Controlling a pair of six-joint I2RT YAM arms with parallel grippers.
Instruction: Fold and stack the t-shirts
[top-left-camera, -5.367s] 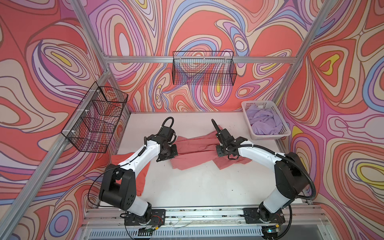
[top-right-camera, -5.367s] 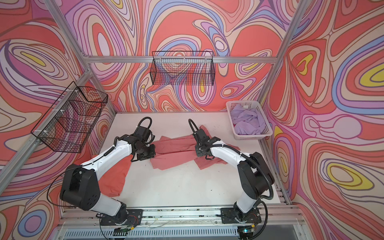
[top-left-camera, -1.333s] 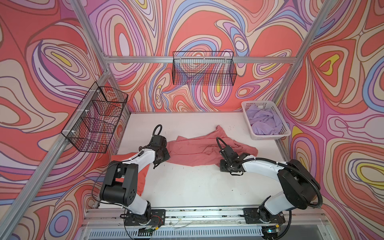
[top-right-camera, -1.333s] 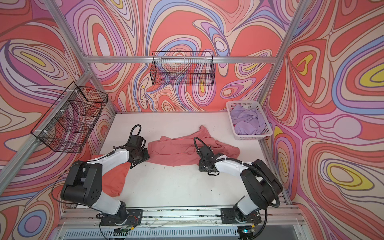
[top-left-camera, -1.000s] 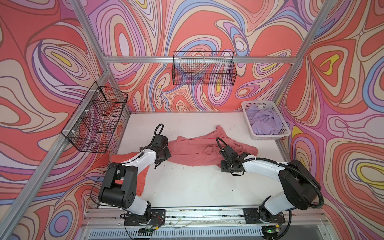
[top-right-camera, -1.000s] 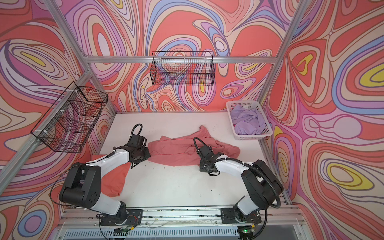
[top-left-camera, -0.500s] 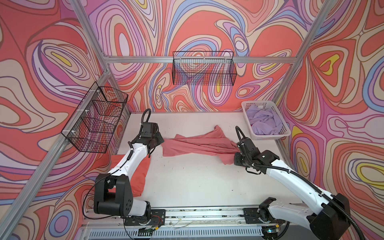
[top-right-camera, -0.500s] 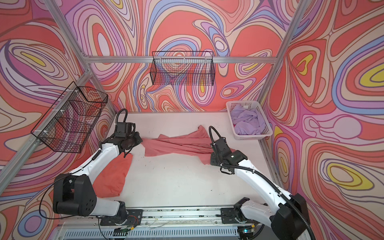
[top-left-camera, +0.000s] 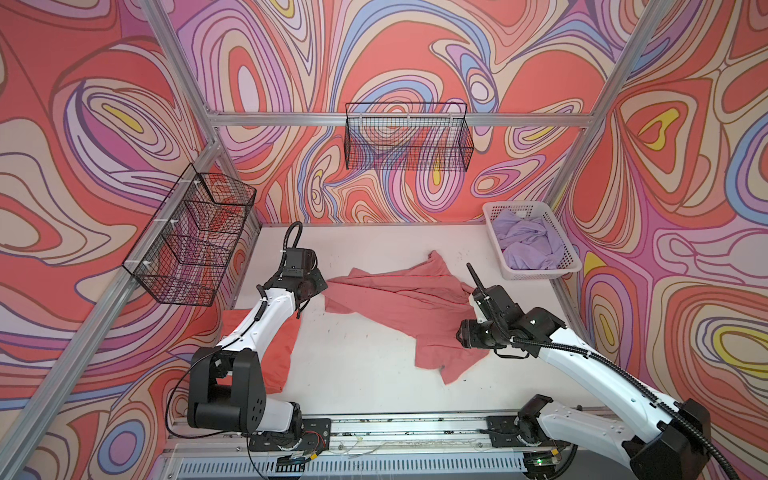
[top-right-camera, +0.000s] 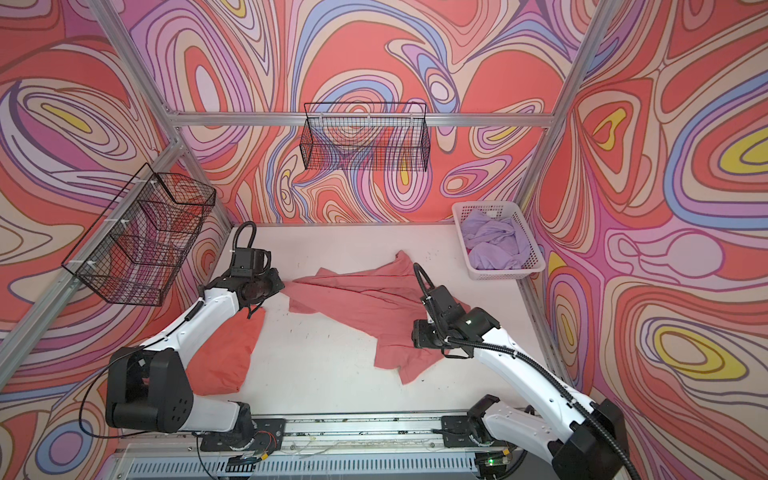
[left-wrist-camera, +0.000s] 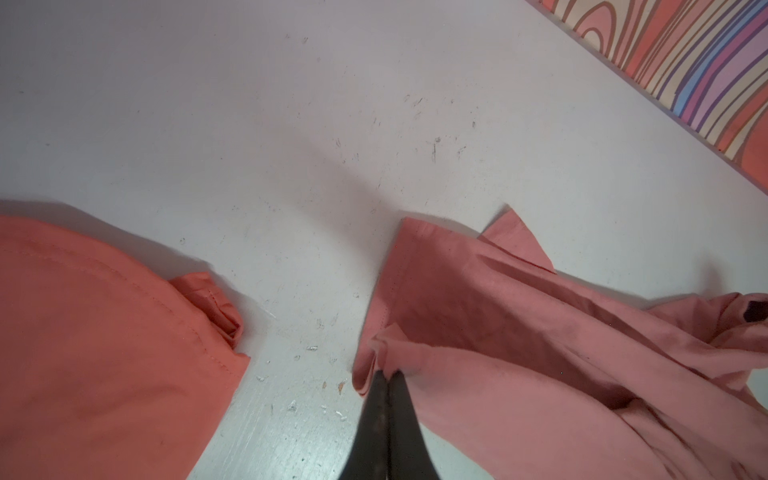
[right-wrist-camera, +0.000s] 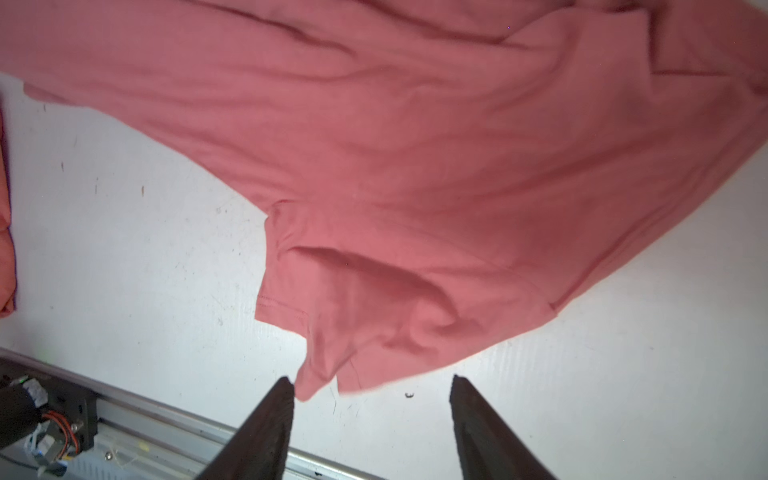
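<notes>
A salmon-pink t-shirt (top-left-camera: 399, 299) lies crumpled across the middle of the white table in both top views (top-right-camera: 365, 303). My left gripper (left-wrist-camera: 388, 374) is shut on its left corner (left-wrist-camera: 540, 353), well above the table; in a top view that gripper (top-left-camera: 322, 286) is at the shirt's left end. My right gripper (right-wrist-camera: 370, 384) stands open over the shirt's near hem (right-wrist-camera: 415, 145), with a cloth tip beside one fingertip (right-wrist-camera: 284, 388) and nothing between the jaws. An orange-coral t-shirt (top-left-camera: 274, 353) lies at the left. A lavender t-shirt (top-left-camera: 528, 245) is bunched in the basket.
The white slatted basket (top-left-camera: 536, 272) stands at the back right corner. Black wire baskets hang on the back wall (top-left-camera: 407, 141) and the left wall (top-left-camera: 191, 241). A metal rail (top-left-camera: 374, 424) runs along the table's front edge, near my right gripper.
My right gripper has opened and let go of the salmon-pink shirt, whose right part has dropped onto the table toward the front. My left gripper still holds its corner.
</notes>
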